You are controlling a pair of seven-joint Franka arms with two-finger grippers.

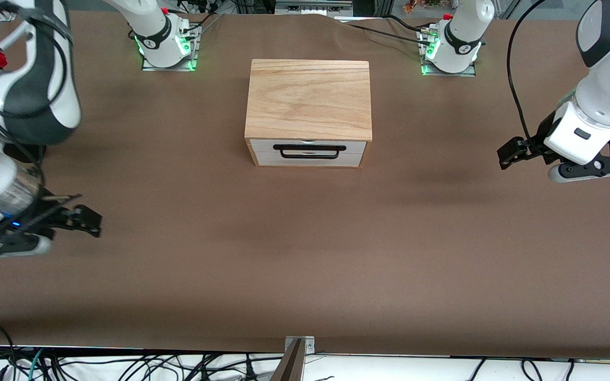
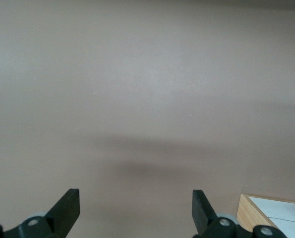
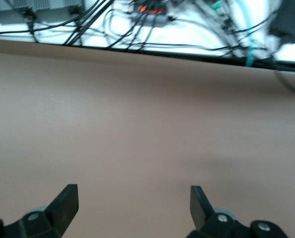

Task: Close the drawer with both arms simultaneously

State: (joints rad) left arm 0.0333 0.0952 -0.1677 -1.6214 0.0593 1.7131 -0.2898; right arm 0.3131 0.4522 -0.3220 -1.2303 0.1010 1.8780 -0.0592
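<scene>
The drawer (image 1: 309, 152) has a white front panel with a black wire bar handle (image 1: 313, 152). It sits in the light oak box (image 1: 309, 98) at the table's middle, with its front about flush with the casing. My left gripper (image 1: 507, 154) hangs open and empty over bare table toward the left arm's end, well away from the drawer. In the left wrist view (image 2: 136, 198) a corner of the box (image 2: 273, 213) shows beside one finger. My right gripper (image 1: 92, 221) is open and empty over bare table toward the right arm's end. The right wrist view (image 3: 134, 196) shows tabletop and, past its edge, cables and devices.
The brown table (image 1: 305, 254) is bare around the box. Both arm bases (image 1: 164, 39) stand with green lights at the edge farthest from the front camera. Cables (image 3: 152, 25) lie past the table's edge nearest that camera.
</scene>
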